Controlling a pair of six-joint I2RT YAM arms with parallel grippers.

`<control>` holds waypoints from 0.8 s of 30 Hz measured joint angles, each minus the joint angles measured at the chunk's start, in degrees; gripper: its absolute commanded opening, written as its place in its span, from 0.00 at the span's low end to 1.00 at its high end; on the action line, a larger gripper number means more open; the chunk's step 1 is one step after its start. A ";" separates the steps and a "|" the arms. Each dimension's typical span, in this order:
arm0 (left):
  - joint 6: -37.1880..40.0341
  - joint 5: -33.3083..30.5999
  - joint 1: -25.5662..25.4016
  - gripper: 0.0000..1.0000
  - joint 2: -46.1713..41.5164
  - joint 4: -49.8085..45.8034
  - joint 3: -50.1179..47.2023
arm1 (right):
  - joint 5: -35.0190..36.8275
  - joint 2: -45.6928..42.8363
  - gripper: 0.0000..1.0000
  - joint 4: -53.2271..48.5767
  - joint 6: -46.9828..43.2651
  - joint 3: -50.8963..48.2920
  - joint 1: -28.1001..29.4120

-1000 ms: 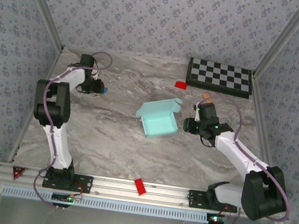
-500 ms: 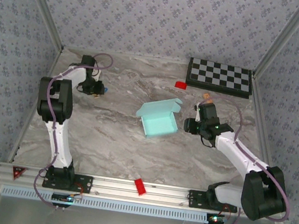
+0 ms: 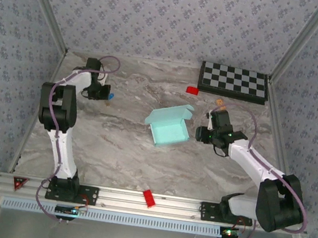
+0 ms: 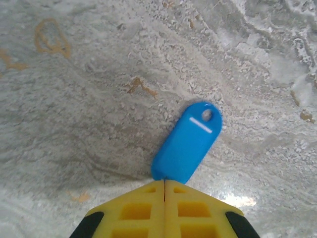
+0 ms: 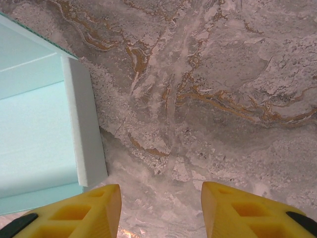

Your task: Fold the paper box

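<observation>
The paper box (image 3: pixel 168 127) is pale light-blue card and sits mid-table with its lid flap raised along the far side. In the right wrist view the paper box (image 5: pixel 34 134) fills the left, with a side wall folded up. My right gripper (image 3: pixel 202 134) (image 5: pixel 161 208) stands open just right of the box, only bare marble between its fingers. My left gripper (image 3: pixel 104 95) (image 4: pixel 164 186) is shut at the far left of the table, well away from the box. Its yellow fingertips (image 4: pixel 143 198) are pressed together.
A blue plastic tag (image 4: pixel 186 143) (image 3: pixel 110 95) lies flat on the marble right at the left fingertips. A checkerboard (image 3: pixel 233 81) sits at the back right, a small red piece (image 3: pixel 192 90) near it, and another red piece (image 3: pixel 148 197) on the front rail.
The left gripper's jaws have closed. Its arm has hardly moved. The right arm and the box have not moved.
</observation>
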 measured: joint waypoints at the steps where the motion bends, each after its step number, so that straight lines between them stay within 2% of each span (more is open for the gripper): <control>1: -0.04 -0.20 0.00 0.00 -0.74 0.02 -0.55 | 0.00 0.00 0.48 0.00 0.00 -0.02 0.00; 6: -1.07 -0.44 0.00 0.00 -6.03 0.15 -4.70 | 0.00 -0.02 0.48 0.02 0.02 -0.13 -0.04; 13: -4.46 -1.27 -1.03 0.00 -19.98 1.42 -12.96 | -0.68 0.15 0.46 1.05 1.18 -1.51 -0.15; 18: -7.17 -1.51 -4.76 0.00 -29.59 1.75 -17.97 | -2.16 2.19 0.42 2.64 2.80 -1.84 -0.37; 24: -9.77 -2.21 -12.28 0.00 -39.50 1.66 -22.45 | -4.79 5.99 0.36 4.98 4.31 -1.84 -0.52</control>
